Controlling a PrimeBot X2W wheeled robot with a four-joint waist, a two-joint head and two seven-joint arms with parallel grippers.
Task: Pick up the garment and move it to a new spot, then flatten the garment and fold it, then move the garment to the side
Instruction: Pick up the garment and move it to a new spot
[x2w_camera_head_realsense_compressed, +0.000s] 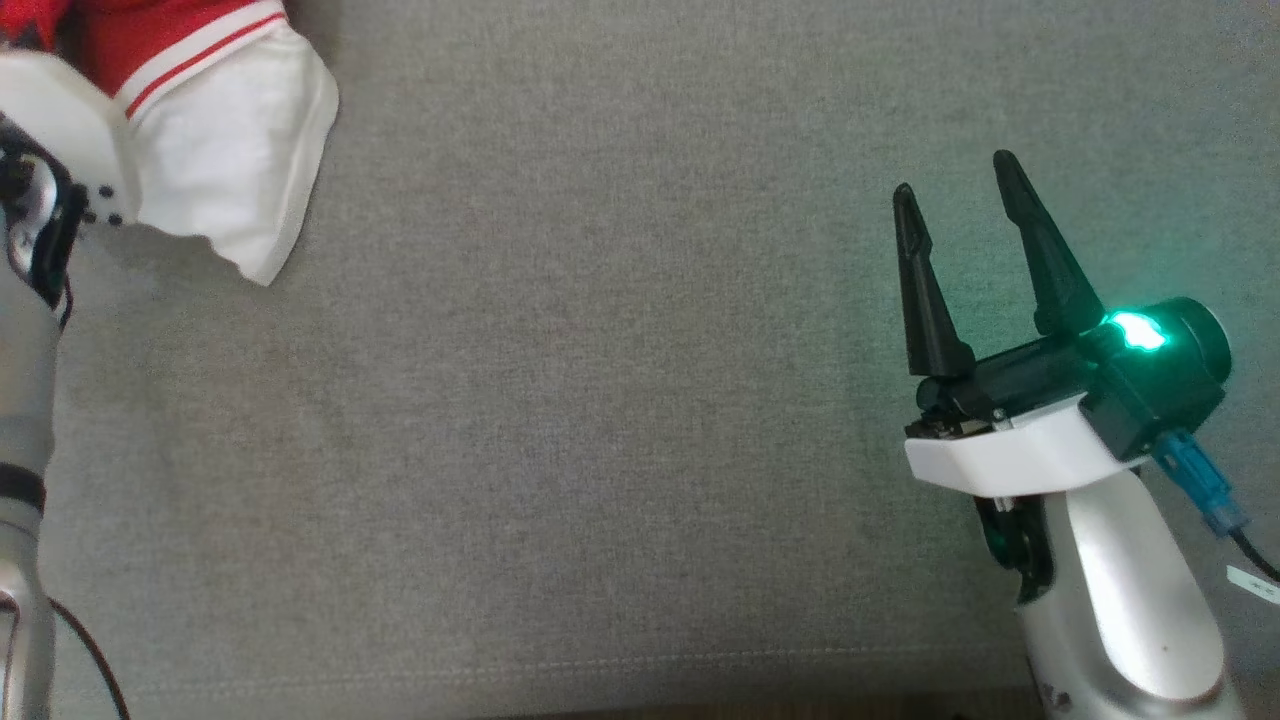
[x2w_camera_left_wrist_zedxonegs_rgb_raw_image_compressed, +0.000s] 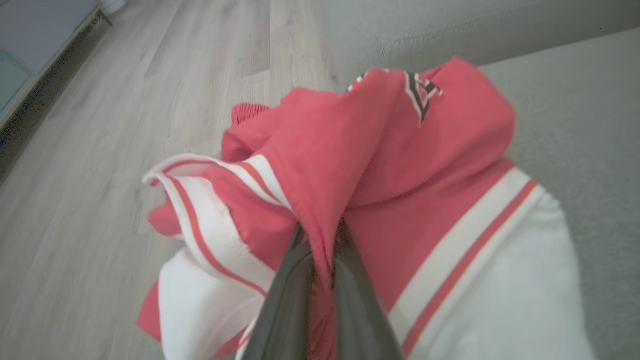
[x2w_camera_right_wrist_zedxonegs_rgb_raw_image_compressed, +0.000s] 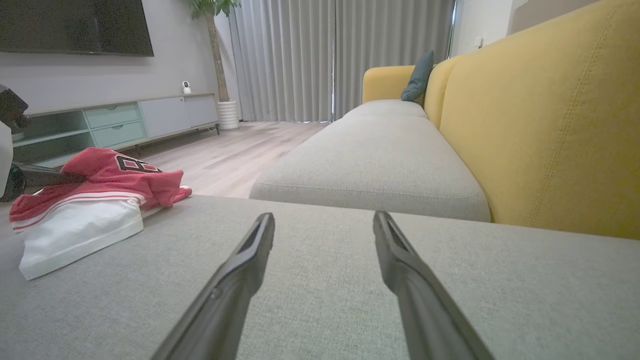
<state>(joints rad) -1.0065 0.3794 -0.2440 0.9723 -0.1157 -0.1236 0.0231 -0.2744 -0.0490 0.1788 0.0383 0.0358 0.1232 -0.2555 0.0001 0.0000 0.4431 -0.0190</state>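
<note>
The left claw (x2w_camera_left_wrist_zedxonegs_rgb_raw_image_compressed: 320, 232) is clamped on one red fold of the jersey (x2w_camera_left_wrist_zedxonegs_rgb_raw_image_compressed: 440, 150). The bite looks thin, though blur hides it, so lifting may let it slip. Crumpled, red with white striped trim, it lies at the far-left edge of the sofa cushion (x2w_camera_head_realsense_compressed: 600, 400). The right claw (x2w_camera_head_realsense_compressed: 955, 175) stands wide.

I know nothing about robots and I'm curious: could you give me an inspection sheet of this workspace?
Surface: grey woven fabric cushion, seam near its front edge.
Job's things: red-and-white striped fabric jersey, bunched at the cushion's left edge.
Clutter: nothing seen.
End effectors: left end effector shut on a red fold of the jersey; right end effector open, holding nothing.
Cables: blue plug with black cable at the right wrist; thin black cable beside the left arm.
Surroundings: yellow sofa back, wooden floor, grey curtains, pale low cabinet.
</note>
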